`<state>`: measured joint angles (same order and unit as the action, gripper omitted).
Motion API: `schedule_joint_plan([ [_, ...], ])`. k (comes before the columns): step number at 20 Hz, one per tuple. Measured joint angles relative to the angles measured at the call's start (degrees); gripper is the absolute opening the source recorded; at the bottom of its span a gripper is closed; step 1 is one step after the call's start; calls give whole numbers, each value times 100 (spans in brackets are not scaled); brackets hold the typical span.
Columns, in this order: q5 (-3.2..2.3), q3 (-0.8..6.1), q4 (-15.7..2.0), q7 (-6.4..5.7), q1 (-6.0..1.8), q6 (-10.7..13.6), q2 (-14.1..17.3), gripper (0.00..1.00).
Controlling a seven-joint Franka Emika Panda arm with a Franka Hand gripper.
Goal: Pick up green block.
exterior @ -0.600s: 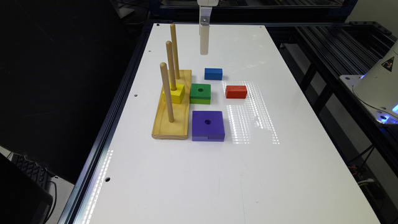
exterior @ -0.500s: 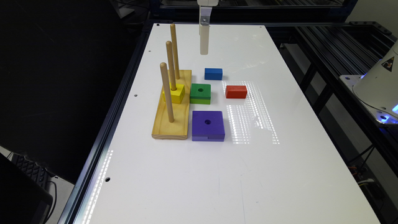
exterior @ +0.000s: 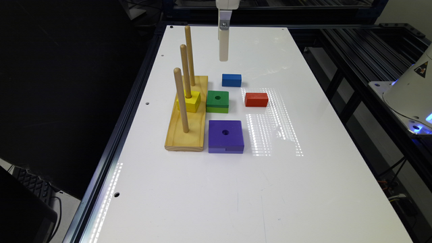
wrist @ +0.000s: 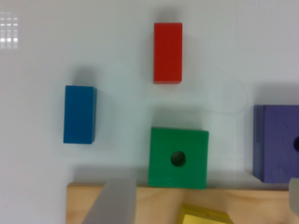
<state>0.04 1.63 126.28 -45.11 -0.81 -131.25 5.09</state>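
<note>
The green block [exterior: 217,101] lies flat on the white table [exterior: 236,189], its round hole up, close beside the wooden peg base [exterior: 189,135]. In the wrist view the green block [wrist: 178,157] sits against the base's edge [wrist: 154,205]. My gripper [exterior: 223,50] hangs well above the table, in front of the blue block [exterior: 231,80] and about as far back as the green block. In the wrist view my gripper [wrist: 205,184] is open, with its grey fingers [wrist: 110,203] far apart and nothing between them.
A purple square block [exterior: 225,136] lies in front of the green one. To the exterior view's right of the green block is a red block [exterior: 256,99]. A yellow block [exterior: 189,101] sits on the middle of three upright pegs [exterior: 180,99]. Dark frame rails border the table.
</note>
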Motion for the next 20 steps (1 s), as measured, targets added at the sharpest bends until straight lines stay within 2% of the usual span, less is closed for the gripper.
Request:
schedule_joint_plan([
  [9,1,4,57,-2,1,0,-32,100],
  [11,1,5,113,-2,1,-31,-20,100],
  [16,1,5,422,-2,1,-482,126,100],
  [20,1,5,479,-2,1,-623,188,100],
])
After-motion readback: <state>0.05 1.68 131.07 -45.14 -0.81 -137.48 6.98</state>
